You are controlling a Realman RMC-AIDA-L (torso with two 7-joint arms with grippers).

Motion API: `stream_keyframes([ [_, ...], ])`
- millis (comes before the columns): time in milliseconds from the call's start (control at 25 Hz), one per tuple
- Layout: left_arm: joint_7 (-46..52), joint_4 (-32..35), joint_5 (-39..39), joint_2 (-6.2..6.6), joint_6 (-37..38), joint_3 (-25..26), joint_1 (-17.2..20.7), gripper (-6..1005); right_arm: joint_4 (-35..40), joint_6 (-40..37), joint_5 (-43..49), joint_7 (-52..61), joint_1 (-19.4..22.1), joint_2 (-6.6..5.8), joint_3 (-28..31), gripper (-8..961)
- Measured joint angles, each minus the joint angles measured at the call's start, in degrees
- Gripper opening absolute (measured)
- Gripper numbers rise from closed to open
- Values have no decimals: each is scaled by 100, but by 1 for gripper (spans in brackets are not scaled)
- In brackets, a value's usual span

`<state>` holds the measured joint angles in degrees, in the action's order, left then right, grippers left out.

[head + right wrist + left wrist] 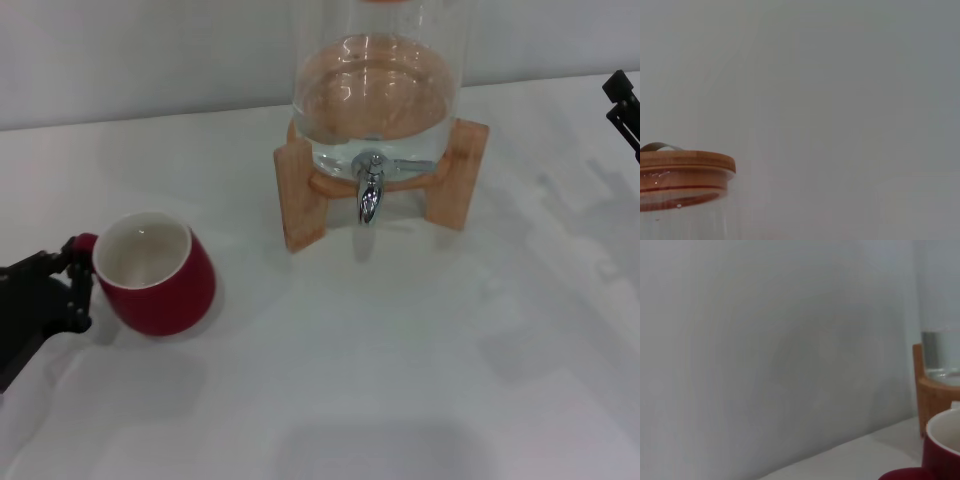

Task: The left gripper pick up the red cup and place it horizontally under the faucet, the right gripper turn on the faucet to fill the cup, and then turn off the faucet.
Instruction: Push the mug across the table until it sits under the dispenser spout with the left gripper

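On a white bench (pixel 400 380), the left claw (pixel 78 275) sits at the near left edge, its black fingers (pixel 80 290) clenched around the small handle of the one red cup (pixel 155 272), which stands upright, mouth up. The right claw (pixel 622 105) hangs at the far right edge, well apart; it is parted. One glass dispenser (pixel 375 90) on a wooden stand (pixel 300 195) carries one chrome faucet (pixel 370 190).

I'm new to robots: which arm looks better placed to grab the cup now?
Left. The left gripper is already at the red cup's handle, on the robot's left. The right gripper sits far off at the right edge, past the faucet.
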<state>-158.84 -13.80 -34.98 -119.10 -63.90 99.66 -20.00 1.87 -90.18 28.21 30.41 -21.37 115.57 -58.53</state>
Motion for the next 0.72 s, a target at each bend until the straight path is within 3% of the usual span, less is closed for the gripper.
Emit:
stream_keyframes([
  [720,185,-25,49,-56,-5,-570,-294,90,31,37,0,70,-29,0,-149,828],
])
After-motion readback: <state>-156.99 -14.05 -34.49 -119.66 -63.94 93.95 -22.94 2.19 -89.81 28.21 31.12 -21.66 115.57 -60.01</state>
